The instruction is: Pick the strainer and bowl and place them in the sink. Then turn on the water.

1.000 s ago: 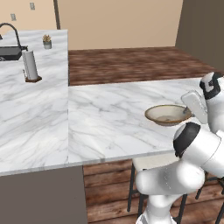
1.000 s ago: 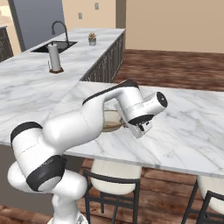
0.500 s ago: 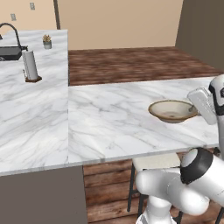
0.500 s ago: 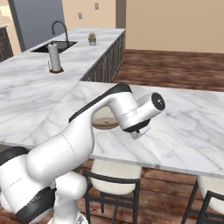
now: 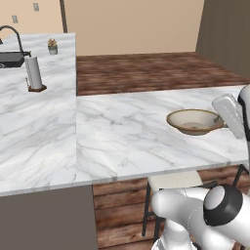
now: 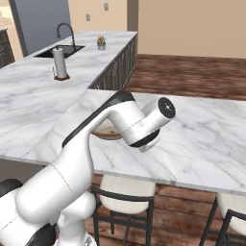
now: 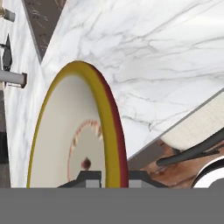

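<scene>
So far only clamped on the rim of the bowl (image 7: 74, 131); carrying to the far sink (image 5: 10, 59) and turning water on left

no readable text, labels (none anywhere)

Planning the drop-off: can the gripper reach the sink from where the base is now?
Probably not. The gripper is shut on the bowl at the near counter; the sink lies far off beyond the paper towel roll, so the base likely has to drive.
</scene>
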{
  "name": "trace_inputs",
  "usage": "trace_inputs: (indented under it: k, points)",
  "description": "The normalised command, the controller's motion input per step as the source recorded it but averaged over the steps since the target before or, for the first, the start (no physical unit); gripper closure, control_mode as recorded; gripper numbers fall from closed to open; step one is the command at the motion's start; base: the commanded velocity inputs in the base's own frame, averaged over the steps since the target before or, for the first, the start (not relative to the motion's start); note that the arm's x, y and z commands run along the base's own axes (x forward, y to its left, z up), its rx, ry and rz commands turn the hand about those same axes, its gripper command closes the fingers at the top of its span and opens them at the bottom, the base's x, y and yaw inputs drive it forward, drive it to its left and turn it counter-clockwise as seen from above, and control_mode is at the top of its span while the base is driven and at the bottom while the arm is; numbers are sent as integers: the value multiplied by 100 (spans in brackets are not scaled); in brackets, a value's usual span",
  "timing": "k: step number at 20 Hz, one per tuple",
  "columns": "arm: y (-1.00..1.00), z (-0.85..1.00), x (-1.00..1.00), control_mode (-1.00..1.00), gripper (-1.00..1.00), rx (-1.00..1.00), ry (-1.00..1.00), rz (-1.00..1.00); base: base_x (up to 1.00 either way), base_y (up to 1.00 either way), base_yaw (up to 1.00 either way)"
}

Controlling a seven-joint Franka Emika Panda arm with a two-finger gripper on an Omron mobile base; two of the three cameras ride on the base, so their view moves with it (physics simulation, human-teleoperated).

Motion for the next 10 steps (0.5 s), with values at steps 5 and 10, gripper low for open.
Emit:
trace_inputs:
  k: [5,10]
  points:
    - [35,3,0,-100,100,-1,7,0,0,0,0]
    - [29,0,0,-100,100,0,9,0,0,0,0]
